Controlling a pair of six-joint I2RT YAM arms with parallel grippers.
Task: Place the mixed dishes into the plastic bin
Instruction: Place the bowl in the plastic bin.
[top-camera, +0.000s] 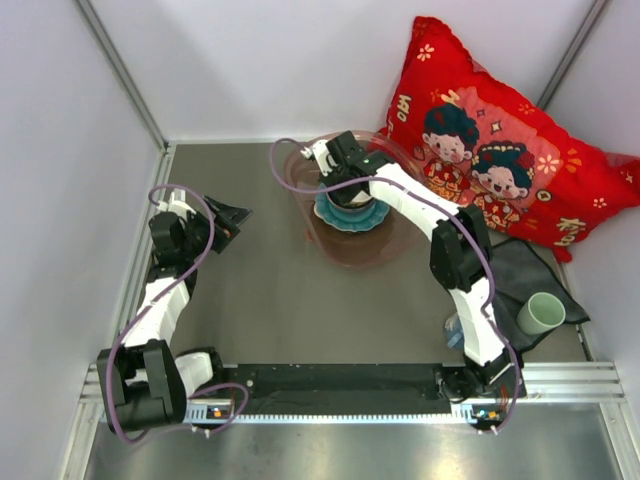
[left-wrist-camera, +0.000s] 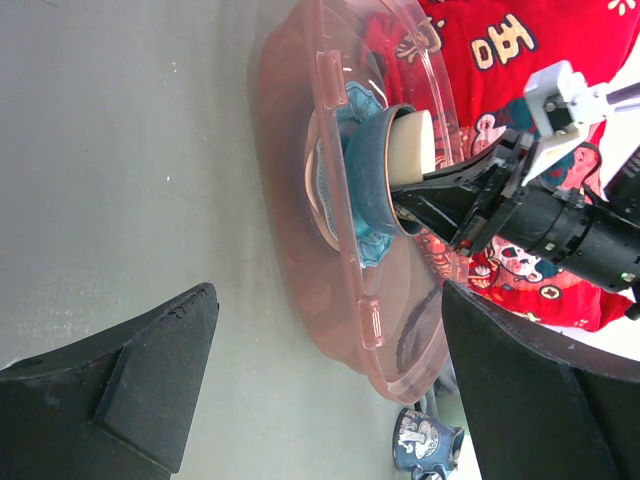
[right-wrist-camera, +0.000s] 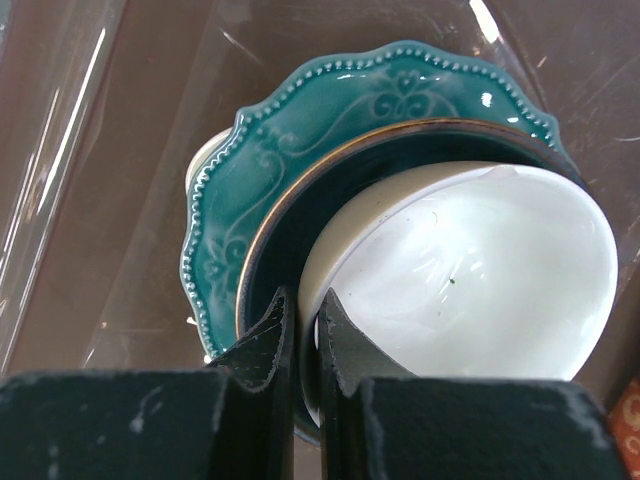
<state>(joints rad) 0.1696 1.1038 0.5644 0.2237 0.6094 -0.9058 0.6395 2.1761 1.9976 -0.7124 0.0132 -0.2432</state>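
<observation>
In the top view the right jaws reach into the plastic bin (top-camera: 345, 258) at upper centre, where the teal scalloped plate (top-camera: 335, 222) lies, while the left jaws hang spread over the table (top-camera: 270, 310) at left (apparently keeping clear) and the pale green cup (top-camera: 541, 313) stands at lower right. The left wrist view shows the cream-white bowl (left-wrist-camera: 412, 145) nested in the blue bowl (left-wrist-camera: 370, 170) inside the bin. In the right wrist view the right jaws pinch that bowl's rim, probably to seat it squarely.
</observation>
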